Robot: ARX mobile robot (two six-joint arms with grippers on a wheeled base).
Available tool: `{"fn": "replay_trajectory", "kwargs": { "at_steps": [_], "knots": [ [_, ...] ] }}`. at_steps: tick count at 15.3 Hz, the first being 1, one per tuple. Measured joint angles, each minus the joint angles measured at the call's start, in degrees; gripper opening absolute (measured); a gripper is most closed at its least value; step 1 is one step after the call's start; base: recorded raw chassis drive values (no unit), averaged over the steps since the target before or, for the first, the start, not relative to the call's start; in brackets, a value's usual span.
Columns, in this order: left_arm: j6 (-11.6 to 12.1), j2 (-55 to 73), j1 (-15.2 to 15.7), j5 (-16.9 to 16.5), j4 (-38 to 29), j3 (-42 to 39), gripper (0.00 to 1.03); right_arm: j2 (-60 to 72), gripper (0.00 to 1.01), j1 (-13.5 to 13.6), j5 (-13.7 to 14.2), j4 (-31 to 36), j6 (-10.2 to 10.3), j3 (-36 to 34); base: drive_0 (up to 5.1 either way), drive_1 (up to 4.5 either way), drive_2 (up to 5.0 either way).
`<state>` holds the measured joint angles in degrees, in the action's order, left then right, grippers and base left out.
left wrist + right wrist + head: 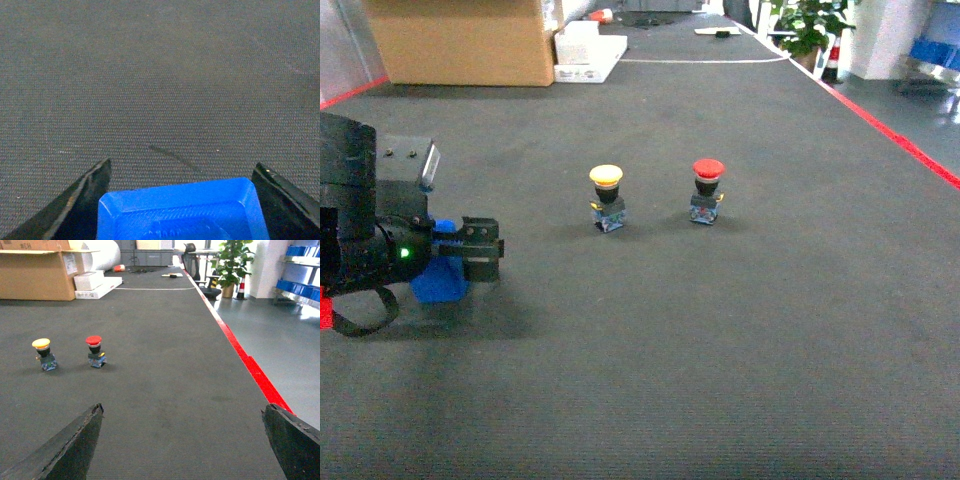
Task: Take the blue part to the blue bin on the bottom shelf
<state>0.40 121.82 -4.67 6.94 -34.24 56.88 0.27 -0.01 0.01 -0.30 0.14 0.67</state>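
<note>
Low at the left edge of the dark mat [720, 350], the left gripper [470, 250] has its fingers on either side of the blue part [440, 280]. The wrist camera looks down at a slant onto the part's [182, 210] raised rim, with a black finger [82, 200] tight to each flank, so the jaws look clamped on it. Whether the part rests on the mat or hangs just clear of it, I cannot tell.

Two push-buttons stand out in the middle of the mat. The yellow-capped button [607, 198] stands upright nearest the left gripper, though well apart from it. The red-capped button [706, 190] stands just beside it to the right with a gap between. Neither touches the arm.

The right gripper does not show in the head view. Its own camera shows two dark fingers [70, 445] spread wide at the bottom corners, nothing between them but bare mat. The same two buttons sit off to its left.

A red line [900, 140] marks the mat's right edge, with smooth grey floor past it. At the far end sit a cardboard box [460, 40], flat white boxes [588, 55] and a potted plant [810, 25]. Blue bins [300, 251] sit on a rack at far right. In front of the buttons, the mat runs on unbroken toward the robot.
</note>
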Motion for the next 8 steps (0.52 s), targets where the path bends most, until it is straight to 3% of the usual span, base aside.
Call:
{"fn": "replay_trajectory", "kwargs": {
  "at_steps": [3,4,8],
  "knots": [
    [-0.5,0.7,0.0,-0.5,-0.2,0.8,0.5,0.0,0.98,0.0,0.0,0.0,0.0,0.0,0.0,0.0,0.0],
    [-0.9,0.7,0.0,-0.4,-0.4,0.8,0.45,0.0,0.98,0.0,0.0,0.0,0.0,0.0,0.0,0.0,0.0],
    [-2.0,-0.3,0.0,0.6,-3.4,-2.4,0.44,0.0,0.98,0.0,0.0,0.0,0.0,0.0,0.0,0.0,0.0]
  ]
}}
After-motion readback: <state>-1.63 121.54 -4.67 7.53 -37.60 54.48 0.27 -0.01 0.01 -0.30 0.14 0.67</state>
